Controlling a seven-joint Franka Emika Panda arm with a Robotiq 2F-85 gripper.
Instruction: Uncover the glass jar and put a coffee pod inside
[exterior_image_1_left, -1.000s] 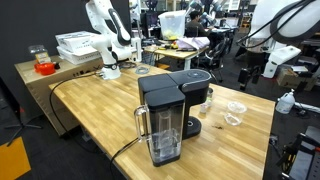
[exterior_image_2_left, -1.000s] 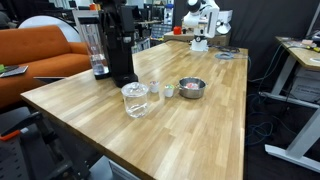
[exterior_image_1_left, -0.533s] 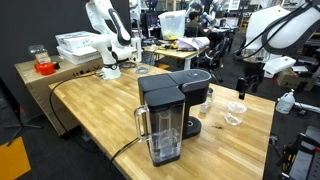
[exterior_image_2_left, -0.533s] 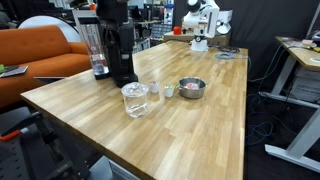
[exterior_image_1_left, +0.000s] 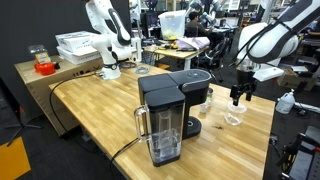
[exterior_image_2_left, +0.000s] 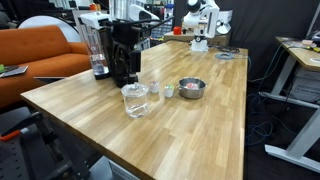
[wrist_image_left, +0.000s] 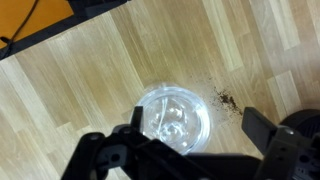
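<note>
Arm (exterior_image_1_left: 265, 40) came straight down, gripper (exterior_image_1_left: 238, 96) now hanging over the right end of the table (exterior_image_1_left: 100, 105) | claw: spread wide, empty | glass jar (wrist_image_left: 175, 115) directly below, lid (exterior_image_2_left: 135, 89) on, just left of the metal bowl (exterior_image_2_left: 192, 88) | risk: off-centre descent could drive a jaw onto the lid's rim, tipping or skidding the jar on smooth wood.

Black coffee machine (exterior_image_1_left: 166, 96) upright on wooden table (exterior_image_1_left: 90, 115); orange sofa (exterior_image_2_left: 30, 50) beside; dark specks (wrist_image_left: 226, 98), perhaps crumbs.

We see the glass jar (exterior_image_2_left: 135, 99), small, round and clear, standing upright on the wooden table (exterior_image_2_left: 200, 130), its lid (exterior_image_2_left: 135, 90) on.
</note>
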